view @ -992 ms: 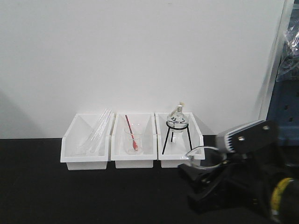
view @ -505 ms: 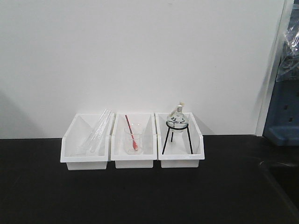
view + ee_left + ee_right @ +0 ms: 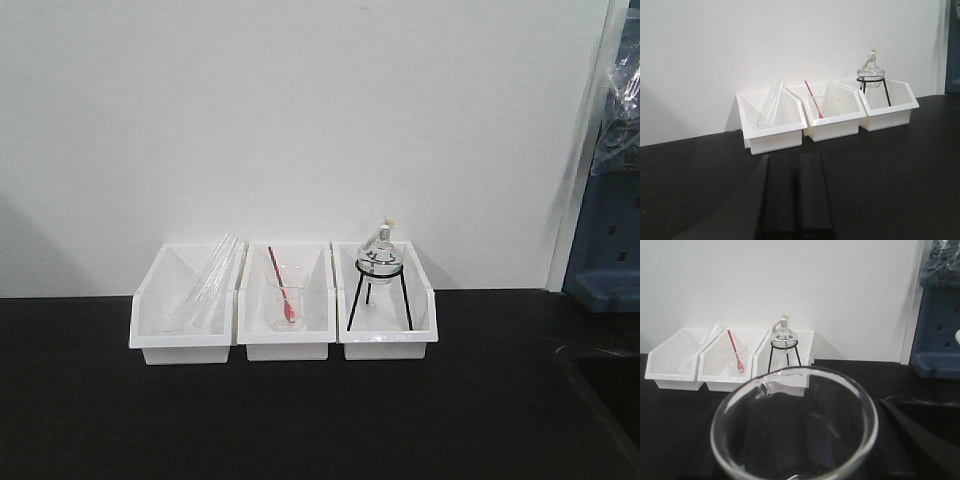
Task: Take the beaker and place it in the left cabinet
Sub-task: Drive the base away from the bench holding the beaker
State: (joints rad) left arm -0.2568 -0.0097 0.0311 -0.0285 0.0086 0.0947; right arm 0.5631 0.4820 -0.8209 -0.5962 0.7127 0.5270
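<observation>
**Beaker in the right arm's grip, in front of the bin row**

The small clear beaker [image 3: 795, 430] fills the lower half of the right wrist view. It sits rim up over the black worktop [image 3: 300, 420], in front of the row of three white bins [image 3: 287, 350], with its pour spout turned away from that row. The right gripper [image 3: 800, 455] has its jaws closed on the glass. A dark finger [image 3: 920, 440] shows on each side of the beaker. The left gripper [image 3: 797, 200] points at the row from the front-left, its jaws nearly together with nothing between them. In the row, the left bin holds glass tubes [image 3: 210, 280] leaning on its wall. The middle bin holds a beaker with a red rod [image 3: 285, 300], and the right bin a round flask [image 3: 380, 258] on a black tripod [image 3: 381, 271]. A blue unit [image 3: 610, 250] stands to the right of the row, and a white wall [image 3: 300, 120] rises behind it.
</observation>
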